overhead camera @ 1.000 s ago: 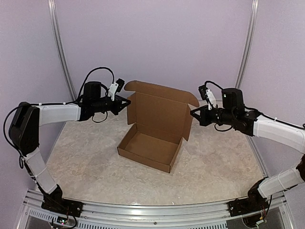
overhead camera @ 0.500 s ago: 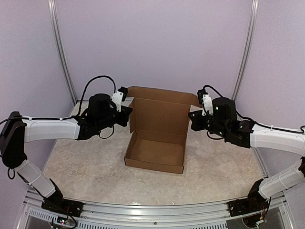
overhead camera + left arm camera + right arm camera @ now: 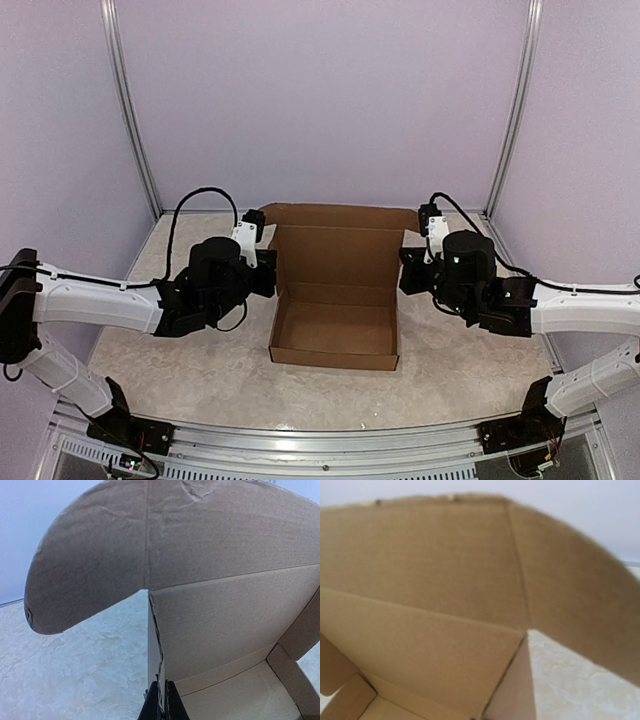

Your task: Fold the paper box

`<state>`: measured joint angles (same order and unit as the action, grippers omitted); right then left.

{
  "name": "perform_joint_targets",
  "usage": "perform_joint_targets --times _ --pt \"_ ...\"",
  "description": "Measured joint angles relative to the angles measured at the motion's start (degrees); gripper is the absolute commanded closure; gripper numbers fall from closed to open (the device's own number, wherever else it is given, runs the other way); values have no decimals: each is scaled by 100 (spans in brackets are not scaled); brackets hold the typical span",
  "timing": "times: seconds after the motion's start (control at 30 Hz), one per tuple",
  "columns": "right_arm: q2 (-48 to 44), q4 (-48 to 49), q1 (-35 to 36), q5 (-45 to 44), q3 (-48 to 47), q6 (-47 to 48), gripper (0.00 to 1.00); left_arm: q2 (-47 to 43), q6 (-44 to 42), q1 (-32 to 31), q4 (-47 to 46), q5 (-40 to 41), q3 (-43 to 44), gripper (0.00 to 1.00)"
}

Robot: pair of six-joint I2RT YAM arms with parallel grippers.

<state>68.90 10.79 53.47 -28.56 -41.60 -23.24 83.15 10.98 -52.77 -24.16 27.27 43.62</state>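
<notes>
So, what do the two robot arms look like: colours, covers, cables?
The left arm and right arm wear white sleeves, with black joints and bases. The left gripper and right gripper are black, each with a small white part on top. Black cables loop above both wrists.

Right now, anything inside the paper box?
Nothing visible inside the paper box: the top view shows only its bare cardboard floor. The strip just behind its front wall is hidden.

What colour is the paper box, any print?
Plain brown cardboard, no print; the paper box shows best from the top external view.
</notes>
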Motion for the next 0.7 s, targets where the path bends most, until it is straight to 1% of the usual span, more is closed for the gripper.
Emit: perform_joint_targets --times 0.23,0.47,0.7 --pt "-192 186 345 -487 332 50 100 -24 382 -586 -260 811 -249 100" --pt "-219 415 691 -1014 584 66 100 26 769 -949 -308 1316 -291 100" --pt "-245 573 957 -1419 796 57 100 26 1141 -1143 -343 1550 -332 100"
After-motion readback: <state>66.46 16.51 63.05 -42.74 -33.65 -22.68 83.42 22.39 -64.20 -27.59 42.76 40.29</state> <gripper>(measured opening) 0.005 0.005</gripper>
